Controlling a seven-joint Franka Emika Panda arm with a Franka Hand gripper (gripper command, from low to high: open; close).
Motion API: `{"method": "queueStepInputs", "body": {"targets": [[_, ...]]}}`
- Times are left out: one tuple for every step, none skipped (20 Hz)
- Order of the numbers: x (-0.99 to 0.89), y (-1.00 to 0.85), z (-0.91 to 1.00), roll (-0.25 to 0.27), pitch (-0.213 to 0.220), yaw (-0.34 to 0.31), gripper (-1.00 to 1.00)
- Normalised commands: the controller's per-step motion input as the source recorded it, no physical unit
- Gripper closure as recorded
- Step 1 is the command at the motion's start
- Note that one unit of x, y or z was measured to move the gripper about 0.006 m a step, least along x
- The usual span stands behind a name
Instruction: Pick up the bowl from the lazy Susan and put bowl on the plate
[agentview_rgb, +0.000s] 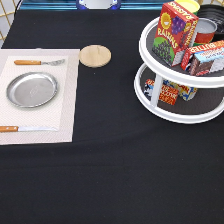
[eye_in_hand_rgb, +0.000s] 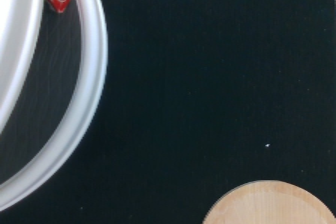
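Plate (agentview_rgb: 31, 90) bare, hand unseen, one turntable (agentview_rgb: 150, 75)

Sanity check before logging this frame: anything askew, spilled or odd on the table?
Nothing spilled or damaged. The raisin box and the other boxes lean untidily on the lazy Susan; the bowl sits at its back edge. The plate is bare, fork and knife straight. The gripper is not visible.

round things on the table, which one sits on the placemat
The silver plate, lying on the pale placemat between a fork and knife. The wooden disc rests on black cloth. The tool is out of view.
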Motion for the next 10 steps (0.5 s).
{"method": "queueStepInputs", "body": {"targets": [[0.00,-0.01,0.00,0.000,0.000,0.000,-1.00],[0.00,-0.06,0.00,0.000,0.000,0.000,-1.00],[0.00,0.00,-0.06,0.018,0.010,0.043,-1.00],[0.15,0.20,0.01,0.000,0.019,0.050,-1.00],[0.42,0.37,0.08,0.000,0.052,0.022,-1.00],[0.37,0.31,0.19,0.051,0.000,0.000,-1.00],[0.51,0.37,0.20,0.089,0.017,0.000,-1.00],[0.54,0.44,0.23,0.092,0.000,-0.018,-1.00],[0.55,0.47,0.19,0.123,0.000,-0.043,-1.00],[0.65,0.37,0.17,0.170,0.038,-0.059,-1.00]]}}
